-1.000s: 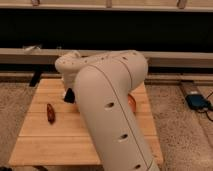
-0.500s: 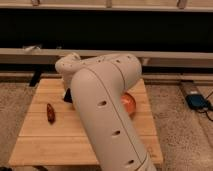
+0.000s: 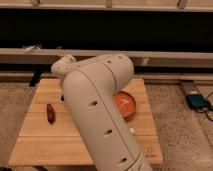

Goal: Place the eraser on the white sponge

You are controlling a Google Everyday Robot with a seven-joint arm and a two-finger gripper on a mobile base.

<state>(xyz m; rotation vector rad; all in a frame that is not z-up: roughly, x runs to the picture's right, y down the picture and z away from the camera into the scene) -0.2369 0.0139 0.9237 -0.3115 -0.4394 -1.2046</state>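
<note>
My white arm (image 3: 100,115) fills the middle of the view and covers much of the wooden table (image 3: 45,145). The gripper is almost wholly hidden behind the arm; only a small dark part (image 3: 63,98) shows at the arm's left edge, low over the table's back left. The black eraser does not show. The white sponge is hidden too; a small white bit (image 3: 131,130) peeks out at the arm's right edge, and I cannot tell what it is. A dark red pod-shaped thing (image 3: 50,113) lies on the table, left of the arm.
An orange bowl (image 3: 126,105) sits on the table's right half, partly behind the arm. A dark rail and wall run behind the table. A blue box (image 3: 196,101) with a cable lies on the floor at the right.
The arm has swung a little to the left, uncovering more of the orange bowl and hiding more of the dark part at its left edge. The red pod has not moved.
</note>
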